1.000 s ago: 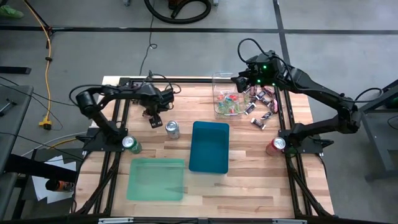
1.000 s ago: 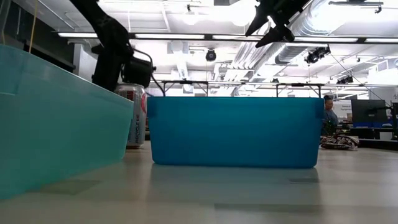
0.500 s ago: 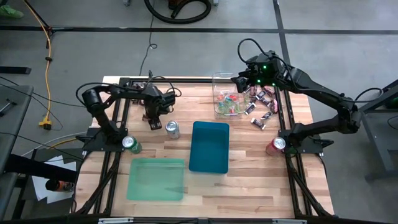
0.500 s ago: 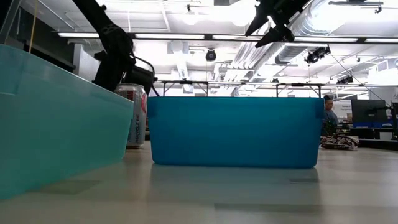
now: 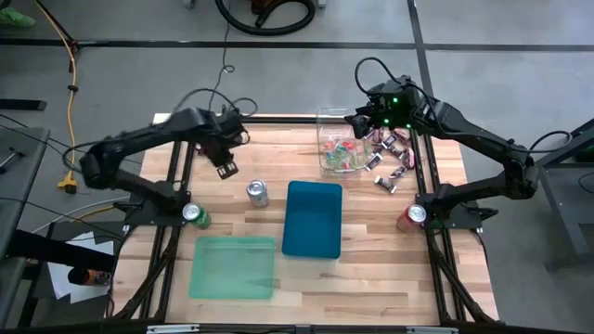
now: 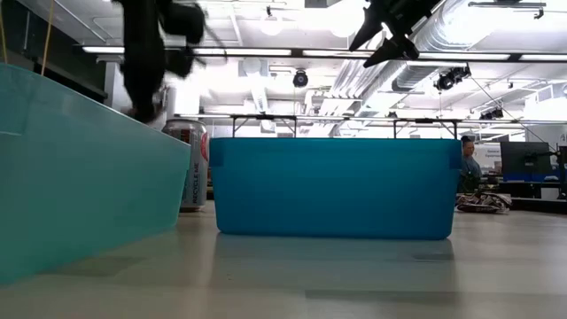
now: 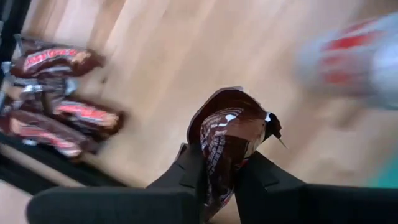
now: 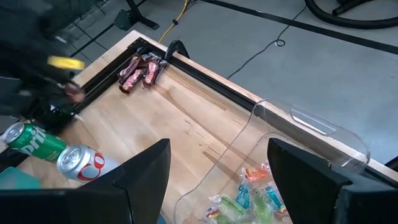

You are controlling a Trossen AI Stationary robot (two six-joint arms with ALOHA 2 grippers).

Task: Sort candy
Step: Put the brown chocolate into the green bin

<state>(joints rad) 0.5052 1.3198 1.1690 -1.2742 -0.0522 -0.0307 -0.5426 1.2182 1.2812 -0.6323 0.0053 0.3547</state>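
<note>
A dark brown wrapped bar [image 7: 229, 140] is clamped between the two fingers of the left gripper [image 7: 221, 171], and it is held clear of the tabletop [image 5: 269, 218]. In the high view the left gripper [image 5: 225, 168] is seen above the far left part of the tabletop, with a silver soda can [image 5: 257, 193] just beside and nearer than it. A small heap of like brown bars [image 7: 53, 93] is left lying behind the gripper, by the black frame at the tabletop's edge.

The step in hand is judged to be the carrying of one picked bar toward a bin. Two bins are offered on the near side of the gripper: a blue bin [image 5: 312, 218] beyond the silver can, and a pale green bin [image 5: 233, 267] nearer the front edge. Which of them is meant for brown bars cannot be told. For the next move, the bar is to be kept high enough to pass over the can and the bin wall, and it is to be let go only once it is over the bin's inside.

The right gripper [image 5: 358, 122] is held wide open and empty, well above the rim of a clear tub [image 5: 340, 141] in which small bright sweets [image 8: 249, 199] are seen below it. More dark wrapped pieces [image 5: 393, 158] lie on the tabletop just beside that tub.
</note>
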